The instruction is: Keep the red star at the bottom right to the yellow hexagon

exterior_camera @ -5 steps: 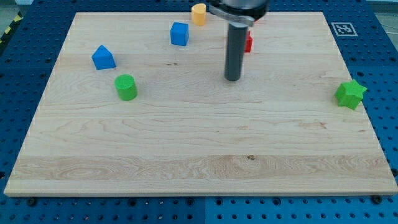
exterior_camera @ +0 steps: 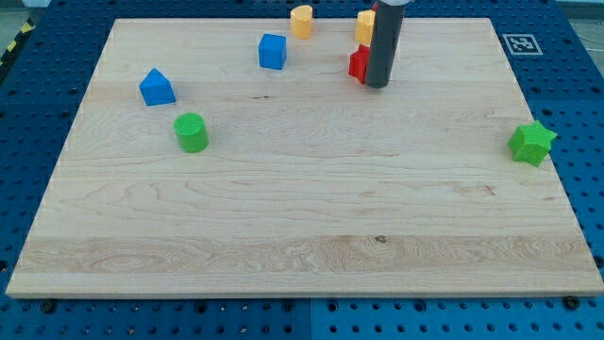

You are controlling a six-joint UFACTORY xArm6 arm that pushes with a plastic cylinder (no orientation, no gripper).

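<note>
Blue cube (exterior_camera: 273,51), blue wedge-like block (exterior_camera: 156,87), green cylinder (exterior_camera: 192,132), upper left of table (exterior_camera: 302,246). Green star (exterior_camera: 531,143) at right edge. Yellow block (exterior_camera: 301,21) at top.

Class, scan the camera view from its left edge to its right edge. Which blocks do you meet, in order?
Blue block → green cylinder → blue cube → yellow block → green star. I leave out the red block, the second yellow block and my tip, which overlap.

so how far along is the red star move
Still under way: the red star sits just below one yellow block near the view's top edge. In hand: my tip is against the star's right side. Left: nudging the star left, toward the lower right of the other yellow block.
</note>
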